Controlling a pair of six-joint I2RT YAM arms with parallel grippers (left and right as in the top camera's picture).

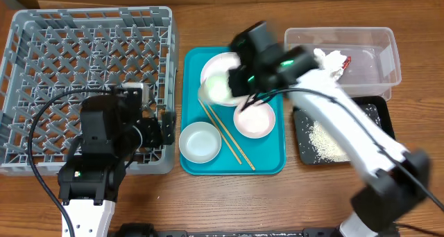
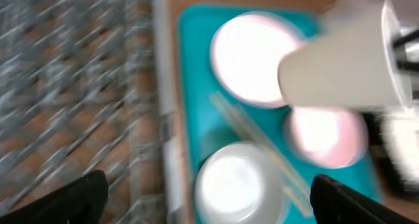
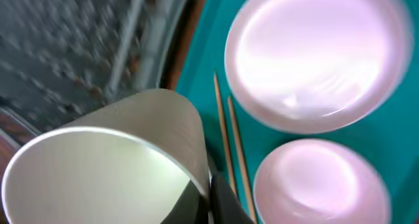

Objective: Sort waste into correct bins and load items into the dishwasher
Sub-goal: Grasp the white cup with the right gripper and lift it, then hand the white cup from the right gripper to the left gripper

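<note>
Your right gripper (image 1: 237, 81) is clamped tight on the rim of a white cup (image 3: 111, 165), which it holds tilted above the teal tray (image 1: 267, 161). Beneath it lie the white plate (image 3: 314, 54), the pink dish (image 3: 314, 185) and the chopsticks (image 3: 226, 139). Your left gripper (image 1: 158, 129) hangs empty, jaws spread wide, at the near edge of the dish rack (image 1: 41, 43), with the other white cup (image 2: 236, 185) just ahead of it.

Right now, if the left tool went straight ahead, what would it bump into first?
Probably the small white cup on the teal tray, just past the dish rack edge; the blurry view leaves depth unclear.
</note>
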